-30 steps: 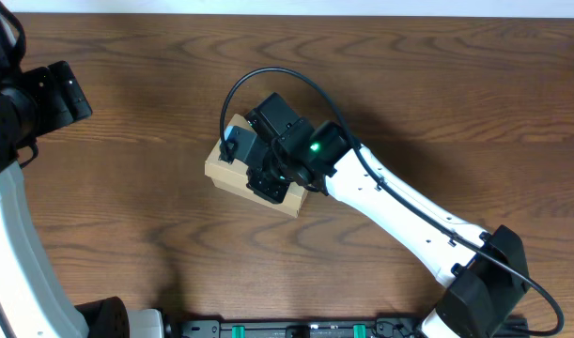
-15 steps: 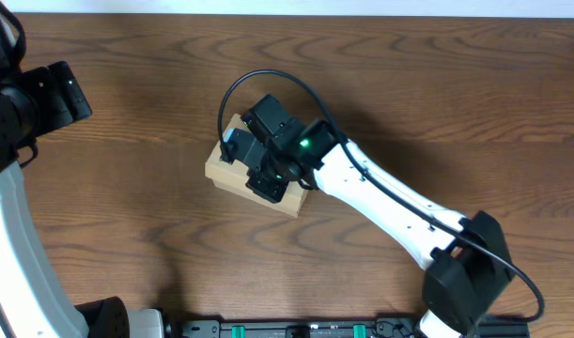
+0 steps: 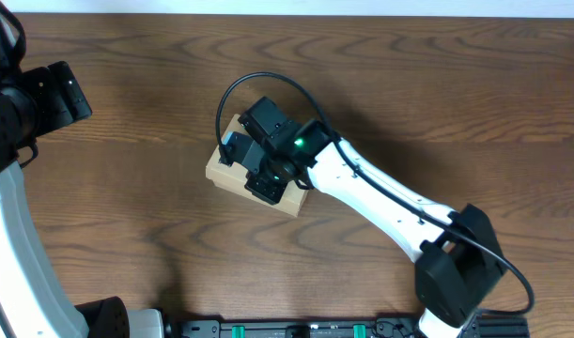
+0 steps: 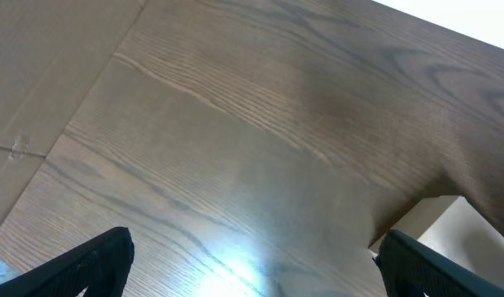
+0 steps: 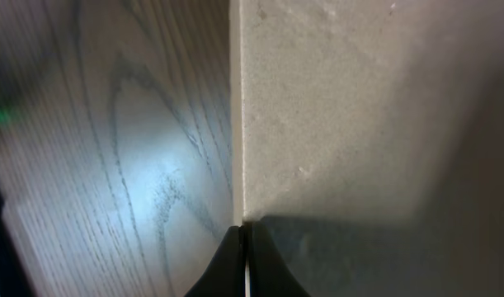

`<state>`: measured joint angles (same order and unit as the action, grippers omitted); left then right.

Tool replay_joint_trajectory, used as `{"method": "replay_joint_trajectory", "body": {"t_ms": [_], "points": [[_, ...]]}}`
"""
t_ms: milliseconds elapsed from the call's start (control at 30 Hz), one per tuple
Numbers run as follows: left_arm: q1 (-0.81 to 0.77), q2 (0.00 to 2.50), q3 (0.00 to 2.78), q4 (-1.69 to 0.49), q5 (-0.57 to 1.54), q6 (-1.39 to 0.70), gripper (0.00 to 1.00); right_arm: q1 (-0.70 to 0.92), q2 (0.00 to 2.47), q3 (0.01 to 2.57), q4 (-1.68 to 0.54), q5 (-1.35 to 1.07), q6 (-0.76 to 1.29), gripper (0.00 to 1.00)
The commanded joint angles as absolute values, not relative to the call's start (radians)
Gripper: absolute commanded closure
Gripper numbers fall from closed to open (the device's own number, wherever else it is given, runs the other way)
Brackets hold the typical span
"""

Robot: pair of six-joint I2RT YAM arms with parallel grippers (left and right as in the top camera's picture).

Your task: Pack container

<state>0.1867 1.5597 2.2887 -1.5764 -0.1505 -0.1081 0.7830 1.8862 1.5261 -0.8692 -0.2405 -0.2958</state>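
Note:
The container [image 3: 221, 175] is a small tan cardboard box lying at an angle in the middle of the table. My right gripper [image 3: 236, 150] is down on its top, and the wrist hides most of the lid. In the right wrist view the shut fingertips [image 5: 245, 235] meet right at the edge of the box's pale flat surface [image 5: 359, 107], with bare wood to the left. My left gripper [image 3: 66, 94] is raised at the far left, away from the box. Its fingers [image 4: 260, 268] are wide open with nothing between them.
The dark wooden table [image 3: 127, 235] surrounds the box. A black cable [image 3: 232, 89] loops up from the right wrist. A pale tan corner [image 4: 462, 227] shows at the lower right of the left wrist view; I cannot tell what it is.
The right arm's elbow and base joint have swung left, and its wrist has edged slightly left over the box. The box and the left arm have not moved.

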Motion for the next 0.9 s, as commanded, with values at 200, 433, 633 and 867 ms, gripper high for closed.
{"method": "replay_joint_trajectory", "body": {"t_ms": [200,433,633,867], "points": [[0.183,1.565,2.298,-1.584,-0.168,-0.119,0.05,0.767,1.979,1.539,-0.868,-0.221,-0.285,0.99],[0.183,1.565,2.298,-1.584,-0.168,-0.116,0.05,0.744,1.979,1.539,-0.870,-0.234,-0.284,0.99],[0.183,1.565,2.298,-1.583,-0.167,-0.115,0.05,0.707,1.976,1.539,-0.876,-0.244,-0.285,0.99],[0.183,1.565,2.298,-1.576,-0.097,-0.104,0.05,0.640,1.916,1.577,-0.853,-0.243,-0.239,0.78]]}}
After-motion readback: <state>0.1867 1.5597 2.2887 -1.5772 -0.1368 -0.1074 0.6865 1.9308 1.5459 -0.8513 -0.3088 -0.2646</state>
